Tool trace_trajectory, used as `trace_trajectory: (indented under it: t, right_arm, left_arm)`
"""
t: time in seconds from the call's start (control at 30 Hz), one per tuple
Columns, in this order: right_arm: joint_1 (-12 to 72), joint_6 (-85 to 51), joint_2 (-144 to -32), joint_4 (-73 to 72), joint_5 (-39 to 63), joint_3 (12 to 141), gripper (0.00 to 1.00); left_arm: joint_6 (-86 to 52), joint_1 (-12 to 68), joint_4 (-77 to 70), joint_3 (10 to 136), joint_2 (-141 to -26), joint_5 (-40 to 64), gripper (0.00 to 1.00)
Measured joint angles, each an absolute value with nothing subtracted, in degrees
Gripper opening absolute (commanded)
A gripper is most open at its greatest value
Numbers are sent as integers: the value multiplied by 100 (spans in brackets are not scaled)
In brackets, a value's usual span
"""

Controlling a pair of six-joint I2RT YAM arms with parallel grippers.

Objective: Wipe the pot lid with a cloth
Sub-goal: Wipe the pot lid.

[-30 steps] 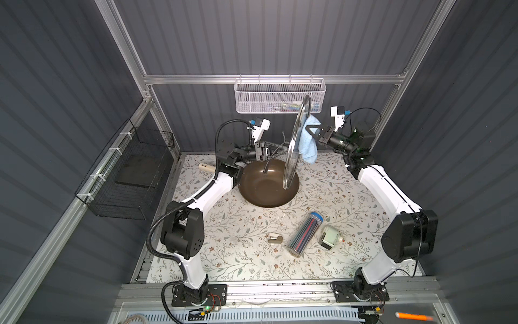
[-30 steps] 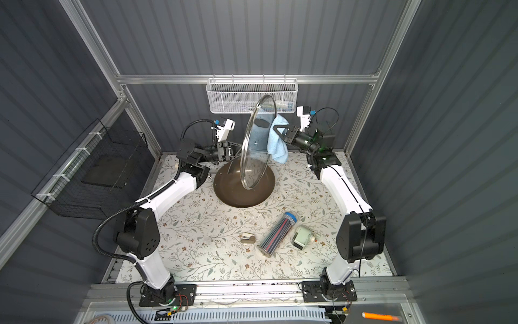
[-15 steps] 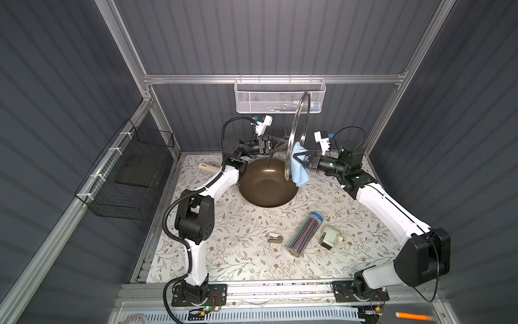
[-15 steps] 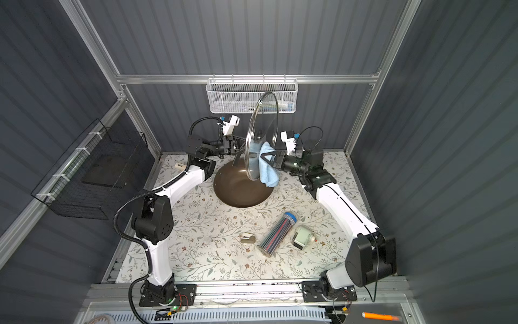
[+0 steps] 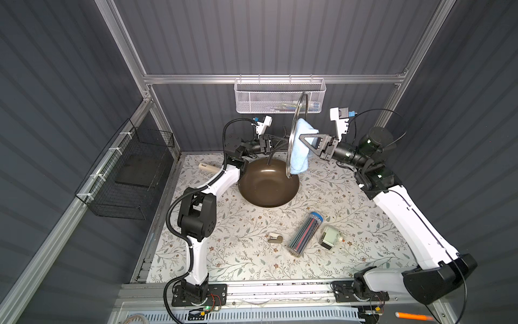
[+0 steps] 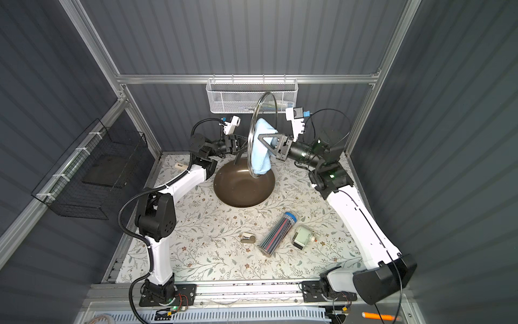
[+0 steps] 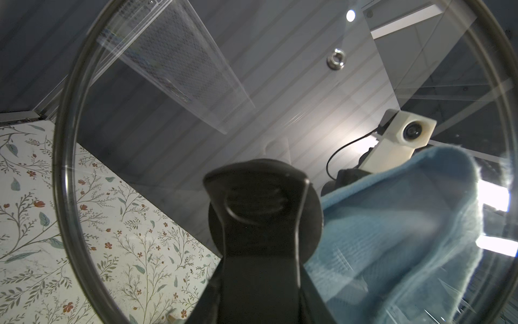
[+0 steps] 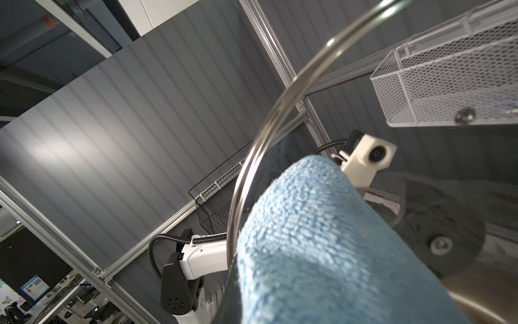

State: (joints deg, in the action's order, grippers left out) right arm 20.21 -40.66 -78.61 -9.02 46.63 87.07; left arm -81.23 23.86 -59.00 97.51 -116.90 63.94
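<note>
The pot lid (image 5: 293, 131) (image 6: 253, 131), clear glass with a metal rim, stands on edge in the air above the dark brown pan (image 5: 266, 190) (image 6: 241, 190). My left gripper (image 5: 281, 141) (image 6: 242, 142) is shut on its black handle (image 7: 258, 202). My right gripper (image 5: 302, 138) (image 6: 260, 138) is shut on the light blue cloth (image 5: 298, 153) (image 6: 260, 154). The cloth (image 7: 392, 238) (image 8: 322, 238) is pressed flat against the glass on the side away from the handle, over the middle and lower part of the lid. Its lower end hangs down to the rim.
A white mesh basket (image 5: 280, 96) hangs on the back wall just behind the lid's top. A black wire basket (image 5: 126, 174) hangs on the left wall. On the mat lie a tube of pencils (image 5: 305, 234), a small pale device (image 5: 330, 237) and a small clip (image 5: 274, 238).
My right gripper took the cloth down the glass half a second ago and has come back up since. The left gripper has kept the lid on edge over the pan.
</note>
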Motion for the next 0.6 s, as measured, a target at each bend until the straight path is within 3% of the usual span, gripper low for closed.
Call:
trace_trajectory:
  t: [0.3,0.6]
  right_arm:
    - [1424,-4305,-9218,-1194,4458,9395,0]
    - [1295,-4346,-9367,-1072,4313,9000,0]
  left_arm:
    - [-8182,2386,-6080,9362,-11424,6305,0]
    - [-8235,2386,-6479,9373,-11271,6285,0]
